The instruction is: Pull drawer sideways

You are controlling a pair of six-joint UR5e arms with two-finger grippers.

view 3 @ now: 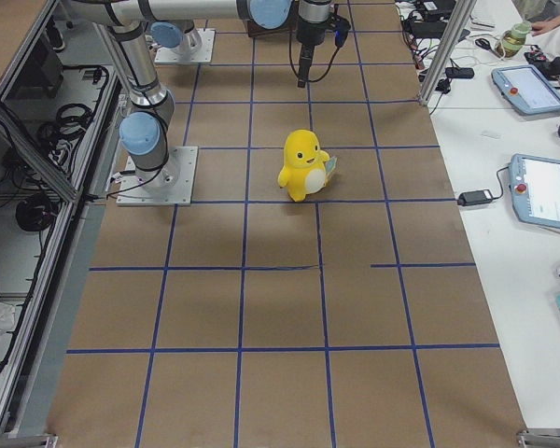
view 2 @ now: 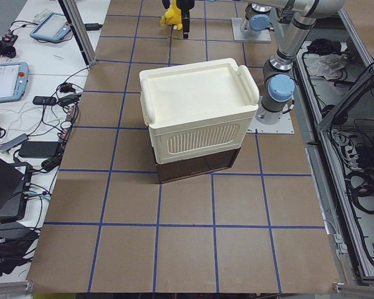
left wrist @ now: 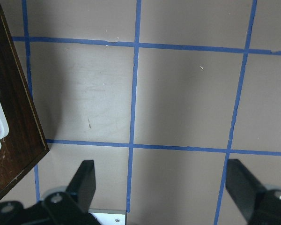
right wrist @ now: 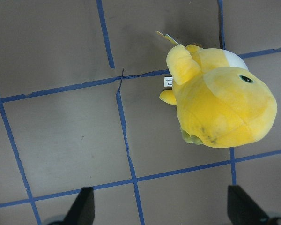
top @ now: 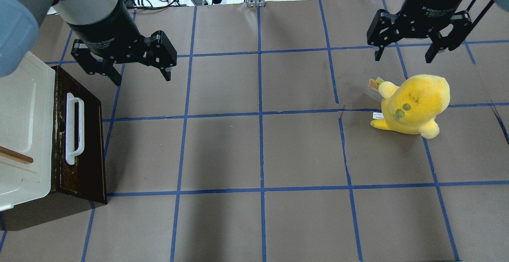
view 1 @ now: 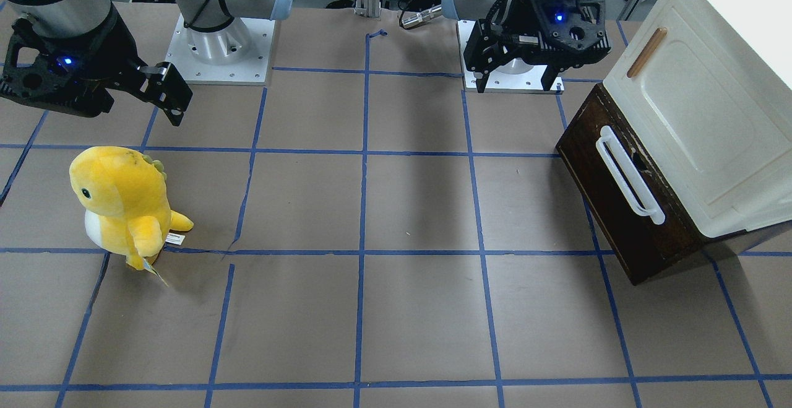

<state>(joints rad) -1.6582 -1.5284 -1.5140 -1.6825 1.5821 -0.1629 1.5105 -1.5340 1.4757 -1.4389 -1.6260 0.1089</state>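
Left tool point(top: 143, 79) hovers open near drawer point(top: 93, 142); right tool point(top: 402, 58) open.

I see a brown surface point(top: 222, 154) taped in blue squares, dark drawer point(top: 91, 146) resting at its left, yellow plush point(top: 413, 103) standing at right

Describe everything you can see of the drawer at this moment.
The drawer has a dark brown, glossy wooden front with a long white bar handle running along it. It sits at the bottom of the cream-white cabinet, under the cabinet's door, at the level of the table. It looks pushed in: no interior shows. Nothing touches the handle; the left end effector hangs open, apart from it.
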